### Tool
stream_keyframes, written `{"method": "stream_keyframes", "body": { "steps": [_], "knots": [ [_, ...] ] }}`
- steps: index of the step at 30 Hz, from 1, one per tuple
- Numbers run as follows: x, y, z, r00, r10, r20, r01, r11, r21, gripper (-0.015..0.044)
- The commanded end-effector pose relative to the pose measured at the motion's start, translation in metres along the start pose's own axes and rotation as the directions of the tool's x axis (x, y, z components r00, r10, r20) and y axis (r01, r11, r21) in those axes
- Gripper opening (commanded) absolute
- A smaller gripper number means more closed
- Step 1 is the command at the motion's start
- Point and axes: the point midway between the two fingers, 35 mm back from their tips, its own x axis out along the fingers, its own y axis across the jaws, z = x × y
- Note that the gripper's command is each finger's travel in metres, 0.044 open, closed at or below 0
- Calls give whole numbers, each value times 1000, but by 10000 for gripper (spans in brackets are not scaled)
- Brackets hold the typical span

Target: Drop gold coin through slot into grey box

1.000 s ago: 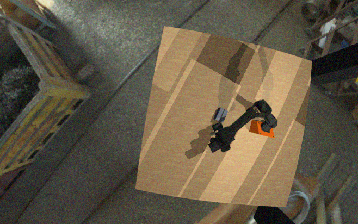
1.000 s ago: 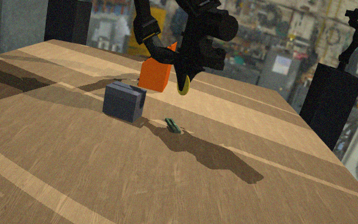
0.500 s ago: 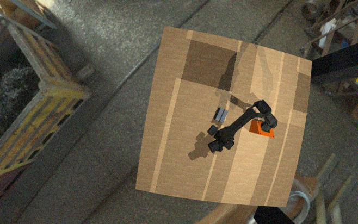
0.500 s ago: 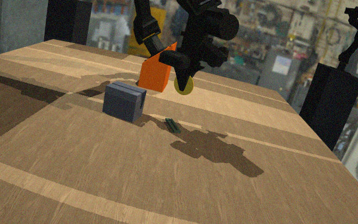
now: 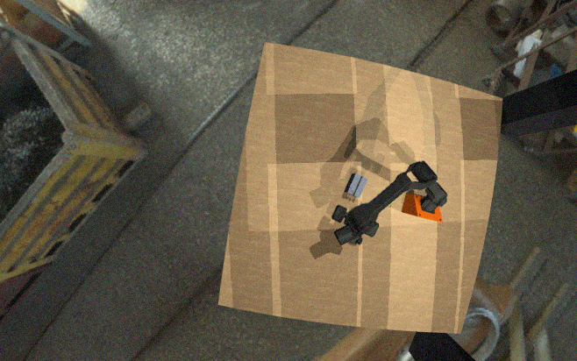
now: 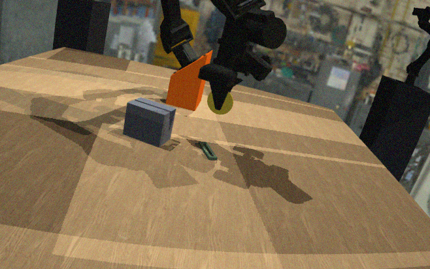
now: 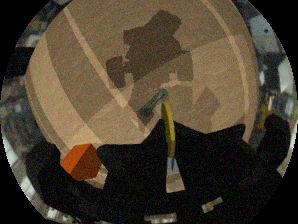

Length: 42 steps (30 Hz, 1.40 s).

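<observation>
the end effector [image 5: 340, 224] [image 6: 219, 108] [image 7: 164, 121] is gripping the coin [image 6: 229, 104] [image 7: 169, 125] on edge, probably to suit the narrow slot [image 5: 358, 186] [image 6: 153, 105]; below it lies the vacated holder [image 6: 208, 151] [image 7: 154, 102].

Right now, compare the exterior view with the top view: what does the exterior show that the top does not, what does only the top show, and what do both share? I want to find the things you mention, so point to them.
Only exterior: the gold coin [image 6: 229, 105], gripped in the hand [image 6: 219, 109], and the dark-green holder [image 6: 209, 153] below it.
Only top: the yellow-sided, open structure [image 5: 66, 184] on the floor, left of the table.
Both: the grey slotted box [image 5: 356, 186] [image 6: 144, 122] and the orange block [image 5: 412, 205] [image 6: 186, 89].
</observation>
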Motion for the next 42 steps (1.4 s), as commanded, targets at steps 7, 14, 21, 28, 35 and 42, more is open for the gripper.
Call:
{"method": "stream_keyframes", "body": {
  "steps": [7,14,21,28,35,42],
  "knots": [
    [-3,-9,-24,1000,1,6,-1,1000,-8,0],
    [-3,-14,-42,1000,1,7,-1,1000,-8,0],
    [-3,-19,-59,1000,1,7,-1,1000,-9,0],
    [-3,-22,-77,1000,1,6,-1,1000,-9,0],
    [-3,-24,-96,1000,1,4,-1,1000,-9,0],
    [-2,-25,-114,1000,1,2,-1,1000,-9,0]
  ]
}}
